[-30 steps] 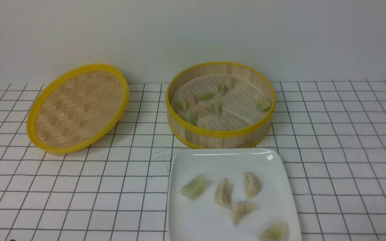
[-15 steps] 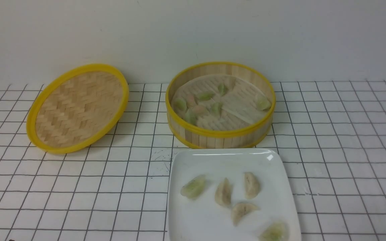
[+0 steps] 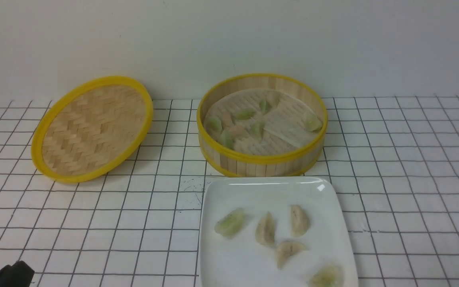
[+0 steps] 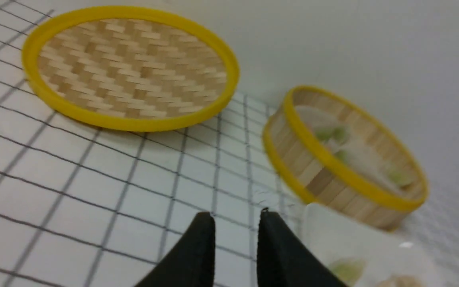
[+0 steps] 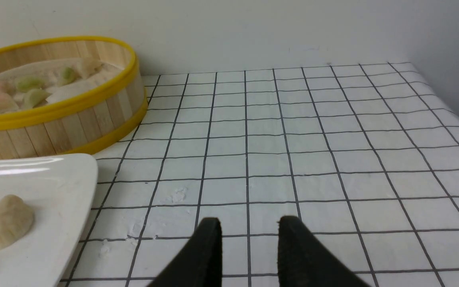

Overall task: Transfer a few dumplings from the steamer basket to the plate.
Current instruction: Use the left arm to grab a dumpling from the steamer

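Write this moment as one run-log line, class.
plate: five dumplings | steamer basket: several more inside | lid: off, left of basket | left gripper: open, empty | right gripper: open, empty

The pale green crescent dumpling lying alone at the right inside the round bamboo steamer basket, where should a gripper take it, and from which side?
Pinch the pale green crescent dumpling across its plump middle, coming straight down. It lies low on the liner, close to the upright wall of the round bamboo steamer basket, so a sideways approach looks blocked.
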